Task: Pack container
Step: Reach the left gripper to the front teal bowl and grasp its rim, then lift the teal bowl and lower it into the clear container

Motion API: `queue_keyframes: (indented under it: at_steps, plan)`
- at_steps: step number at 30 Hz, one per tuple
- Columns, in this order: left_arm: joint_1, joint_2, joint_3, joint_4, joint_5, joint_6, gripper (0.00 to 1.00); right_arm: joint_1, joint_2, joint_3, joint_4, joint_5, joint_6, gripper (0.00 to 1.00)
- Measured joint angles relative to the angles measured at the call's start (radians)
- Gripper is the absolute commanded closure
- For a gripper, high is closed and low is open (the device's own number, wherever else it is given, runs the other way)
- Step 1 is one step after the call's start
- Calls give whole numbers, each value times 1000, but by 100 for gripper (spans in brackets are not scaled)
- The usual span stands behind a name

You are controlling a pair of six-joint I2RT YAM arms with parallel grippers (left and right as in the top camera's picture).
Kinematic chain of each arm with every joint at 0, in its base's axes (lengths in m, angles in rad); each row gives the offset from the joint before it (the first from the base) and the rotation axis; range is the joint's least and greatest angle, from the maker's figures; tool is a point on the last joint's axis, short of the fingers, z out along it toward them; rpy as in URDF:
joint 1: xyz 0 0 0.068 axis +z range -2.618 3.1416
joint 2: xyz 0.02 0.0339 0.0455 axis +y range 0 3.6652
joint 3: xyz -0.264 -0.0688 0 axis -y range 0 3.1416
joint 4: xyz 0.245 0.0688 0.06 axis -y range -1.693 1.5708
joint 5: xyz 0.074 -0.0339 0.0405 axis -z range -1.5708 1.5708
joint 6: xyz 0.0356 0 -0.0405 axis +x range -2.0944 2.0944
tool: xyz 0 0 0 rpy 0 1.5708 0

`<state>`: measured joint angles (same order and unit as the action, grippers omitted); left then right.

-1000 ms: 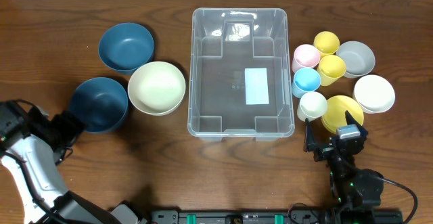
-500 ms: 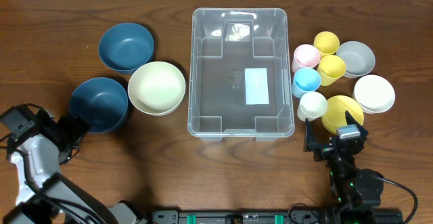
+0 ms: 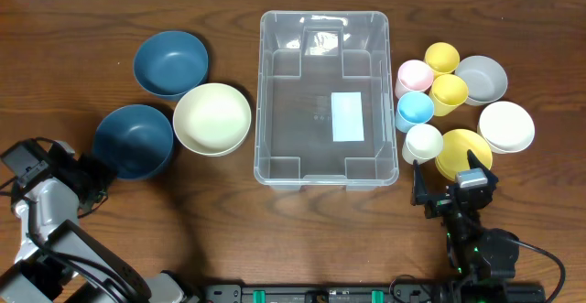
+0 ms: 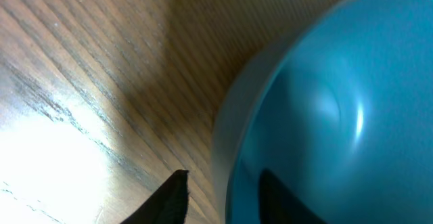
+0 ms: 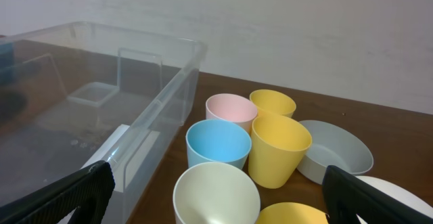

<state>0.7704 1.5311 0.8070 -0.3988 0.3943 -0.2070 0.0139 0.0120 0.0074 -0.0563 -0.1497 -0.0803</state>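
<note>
1. Far left of the container [image 3: 311, 83], the left gripper [image 3: 94, 172] meets the rim of a dark blue bowl [image 3: 134, 141]. The blurred wrist view crops both fingers, one outside the wall and one inside, so it cannot be told whether they pinch.
2. Nearer the container's left wall sit a second blue bowl [image 3: 170, 63] and a cream bowl [image 3: 211, 118].
3. The container stands upright, label on its base.
4. Right of the container, a cream cup [image 3: 423, 141] partly covers a yellow dish [image 3: 465, 147].
5. Off the container's near right corner, the right gripper [image 3: 447, 187] gapes wide, holding nothing.
</note>
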Motion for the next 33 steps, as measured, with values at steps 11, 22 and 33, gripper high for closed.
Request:
queue_keyframes:
  at_steps: [11,22,33]
  plan:
    - [0,0,0,5,3,1,94,0,0,0,0,0,0,1]
    - [0,-35,0,-15,-2,1,94,0,0,0,0,0,0,1]
    - [-14,-368,61,-120,-38,-58,94,0,0,0,0,0,0,1]
